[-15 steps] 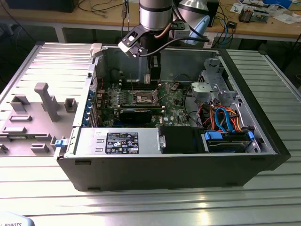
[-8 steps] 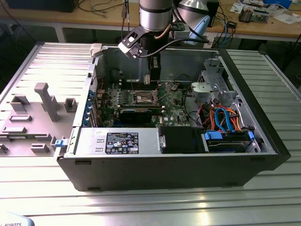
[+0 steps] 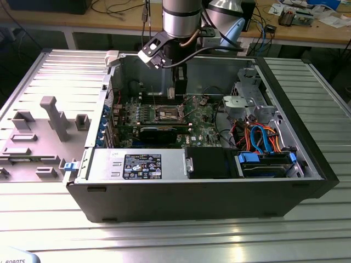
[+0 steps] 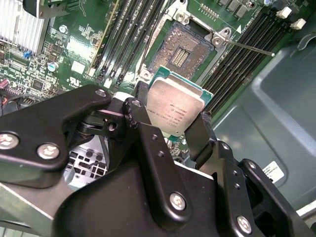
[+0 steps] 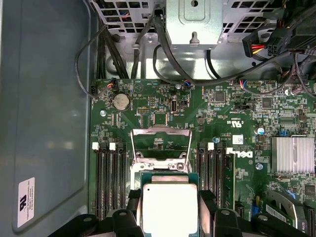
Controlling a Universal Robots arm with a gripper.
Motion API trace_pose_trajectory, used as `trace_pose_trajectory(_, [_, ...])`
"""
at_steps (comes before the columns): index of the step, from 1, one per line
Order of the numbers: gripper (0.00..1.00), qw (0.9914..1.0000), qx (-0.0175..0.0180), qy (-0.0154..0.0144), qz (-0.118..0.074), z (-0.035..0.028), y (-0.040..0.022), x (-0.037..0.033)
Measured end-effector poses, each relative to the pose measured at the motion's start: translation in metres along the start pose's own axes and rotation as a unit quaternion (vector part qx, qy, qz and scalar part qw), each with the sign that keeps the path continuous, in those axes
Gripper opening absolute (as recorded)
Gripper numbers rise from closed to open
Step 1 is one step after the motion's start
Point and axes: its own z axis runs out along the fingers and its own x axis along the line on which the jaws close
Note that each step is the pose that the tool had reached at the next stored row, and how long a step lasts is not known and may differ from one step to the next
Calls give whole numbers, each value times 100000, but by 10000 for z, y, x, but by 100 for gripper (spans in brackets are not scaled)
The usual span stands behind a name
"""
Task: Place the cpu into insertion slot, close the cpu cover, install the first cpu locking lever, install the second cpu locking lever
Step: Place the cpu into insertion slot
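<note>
In the exterior view, starting at its left, you have grey fixture blocks (image 3: 49, 118) on the slatted bench (image 3: 175, 241). Next comes the open case (image 3: 192, 192) with the green board (image 3: 159, 118) inside. The arm (image 3: 181, 16) comes down over the board's middle, and the pincer (image 3: 178, 87) hangs above the slot (image 3: 168, 114). Blue and orange cables (image 3: 260, 139) sit toward that view's right. From here you cannot make out what the pincer carries.

The wrist views settle that. In the second wrist view the pincer (image 4: 170, 118) is closed partway on the cpu (image 4: 177, 111). A black finger (image 4: 134, 111) presses on each of two opposite edges, and the silver top faces the camera. Past it the slot (image 4: 182, 52) lies bare with its dark centre showing, so the cpu is held clear of it, not seated. A thin lever (image 4: 247, 48) sticks out beside the slot.

The first wrist view adds the cover (image 5: 161, 143), swung up open past the cpu (image 5: 169, 207), with memory slots (image 5: 106, 177) on either side.
</note>
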Motion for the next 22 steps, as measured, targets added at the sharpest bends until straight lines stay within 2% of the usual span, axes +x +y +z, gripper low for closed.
trace_pose_trajectory(22, [55,100000,5,2,-2,72,-3,-2])
